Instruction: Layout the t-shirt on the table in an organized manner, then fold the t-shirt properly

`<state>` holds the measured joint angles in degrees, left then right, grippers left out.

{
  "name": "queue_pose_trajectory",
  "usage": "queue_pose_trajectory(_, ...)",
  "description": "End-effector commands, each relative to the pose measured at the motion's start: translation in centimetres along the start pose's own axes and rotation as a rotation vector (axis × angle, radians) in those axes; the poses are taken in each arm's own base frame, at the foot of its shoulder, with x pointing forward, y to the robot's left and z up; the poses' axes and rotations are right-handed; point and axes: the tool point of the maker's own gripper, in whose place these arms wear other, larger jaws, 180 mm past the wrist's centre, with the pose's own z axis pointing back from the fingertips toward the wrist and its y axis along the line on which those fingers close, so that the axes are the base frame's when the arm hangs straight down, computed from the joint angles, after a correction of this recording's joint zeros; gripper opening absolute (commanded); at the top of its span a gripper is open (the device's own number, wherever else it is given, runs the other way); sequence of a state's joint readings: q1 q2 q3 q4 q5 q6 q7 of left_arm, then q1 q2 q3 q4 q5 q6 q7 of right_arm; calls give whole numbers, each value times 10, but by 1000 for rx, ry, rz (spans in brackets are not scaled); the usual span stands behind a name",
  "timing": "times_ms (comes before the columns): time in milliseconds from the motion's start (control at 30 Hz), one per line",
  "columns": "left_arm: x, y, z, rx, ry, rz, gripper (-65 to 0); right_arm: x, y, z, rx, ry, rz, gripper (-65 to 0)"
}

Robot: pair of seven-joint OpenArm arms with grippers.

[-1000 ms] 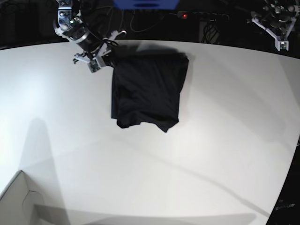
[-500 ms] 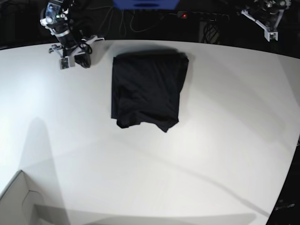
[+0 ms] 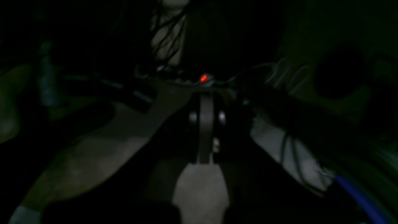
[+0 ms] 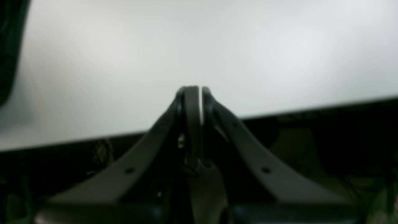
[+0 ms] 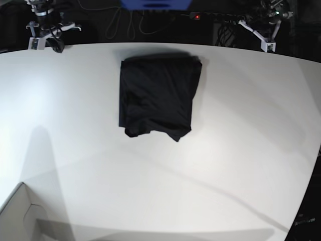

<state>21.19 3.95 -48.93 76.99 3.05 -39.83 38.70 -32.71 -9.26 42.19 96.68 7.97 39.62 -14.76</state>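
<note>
Fabric of the t-shirt [image 5: 158,95] lay folded into a compact rectangle near the far edge of the table [image 5: 225,165] — apparently finished. Both grippers, right gripper [image 5: 45,41] and left gripper [image 5: 261,37], hung clear at the corners, jaws together, holding nothing.

The black t-shirt [image 5: 158,95] lies folded into a compact rectangle near the white table's [image 5: 241,150] far edge.
</note>
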Motion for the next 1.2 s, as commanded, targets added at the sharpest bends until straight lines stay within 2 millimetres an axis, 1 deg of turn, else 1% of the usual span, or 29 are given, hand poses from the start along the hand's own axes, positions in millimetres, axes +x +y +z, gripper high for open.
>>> queue_pose_trajectory(0,-10,-5,-3,-16,29,-6,-648,-3,-8,10,-14,-4,-2,-650)
queue_pose_trajectory(33,-14,-10,-8,-36,48,-9,-648,-13,-11,12,-21,18,-16,-650)
queue_pose_trajectory(100,-20,-12,-15,-64,82,-30,-648,-34,-23,18,-53,61,-53,-650)
queue_pose_trajectory(167,-18,-21,-25,-103,73,-38,-648,-55,-29,20,-70,106,-95,-650)
queue_pose_trajectory(233,-23,-28,-31,-130,57,-29,-648,-73,-33,24,-84,141,-129,-650)
queue_pose_trajectory(300,-26,-24,-36,-138,47,-28,-649,-86,-32,26,-84,171,-151,-650)
queue_pose_trajectory(367,-36,-27,-41,-162,62,-22,-649,-102,-31,27,-83,204,-182,-650)
queue_pose_trajectory(433,-44,-26,-46,-177,71,-20,-649,-113,-30,27,-86,198,-215,-650)
queue_pose_trajectory(467,-42,-25,-48,-180,64,-17,-649,-116,-30,27,-89,185,-231,-650)
queue_pose_trajectory(633,-48,-26,-53,-189,46,14,-649,-148,-22,28,-97,174,-332,-650)
queue_pose_trajectory(700,-47,-23,-52,-185,38,15,-649,-157,-19,29,-103,170,-366,-650)
queue_pose_trajectory(733,-46,-18,-52,-178,40,9,-649,-162,-18,29,-107,168,-380,-650)
queue_pose_trajectory(800,-48,-14,-51,-173,48,8,-649,-171,-7,24,-91,166,-414,-650)
queue_pose_trajectory(833,-52,-16,-53,-179,60,15,-649,-179,-1,23,-84,180,-438,-650)
queue_pose_trajectory(900,-50,-17,-60,-189,73,32,-649,-201,21,17,-56,224,-503,-650)
queue_pose_trajectory(933,-53,-12,-63,-186,100,29,-649,-213,29,12,-39,256,-532,-650)
queue_pose_trajectory(967,-59,-11,-67,-189,133,32,-649,-226,33,9,-29,290,-558,-650)
queue_pose_trajectory(1033,-65,-13,-75,-203,160,56,-649,-252,31,8,-86,347,-588,-650)
queue_pose_trajectory(1067,-67,-5,-79,-163,149,77,-649,-263,28,10,-122,354,-594,-650)
queue_pose_trajectory(1100,-68,0,-83,-127,123,96,-649,-270,28,10,-155,347,-591,-650)
queue_pose_trajectory(1167,-75,5,-88,-68,84,78,-649,-280,29,16,-205,333,-553,-650)
